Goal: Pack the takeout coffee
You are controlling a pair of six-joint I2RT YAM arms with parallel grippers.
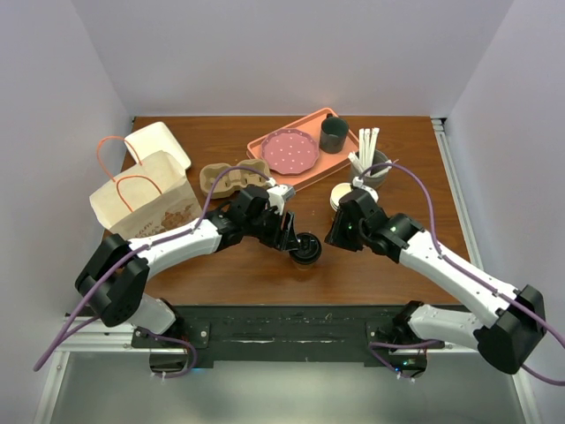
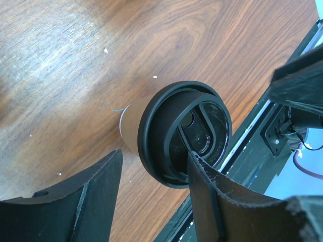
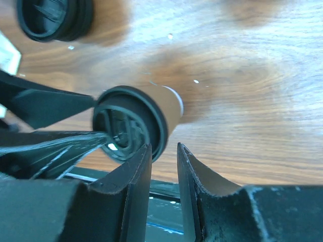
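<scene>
The takeout coffee (image 1: 305,249), a brown paper cup with a black sip lid, stands upright near the table's front edge. My left gripper (image 1: 294,237) is at it from the left and open. In the left wrist view one fingertip (image 2: 198,169) rests over the lid (image 2: 171,131), while the other finger (image 2: 103,186) stays clear of the cup wall. My right gripper (image 1: 335,233) hovers just right of the cup. In the right wrist view its jaws (image 3: 164,147) stand a narrow gap apart with nothing between them, beside the lid's rim (image 3: 156,126).
A paper bag (image 1: 141,199) with orange handles stands at the left, a pulp cup carrier (image 1: 231,178) beside it. A pink tray (image 1: 305,172) holds a plate (image 1: 290,150) and dark mug (image 1: 334,134). Stacked cups (image 1: 344,196) and stirrers (image 1: 369,146) sit right. Another black lid (image 3: 53,17) lies nearby.
</scene>
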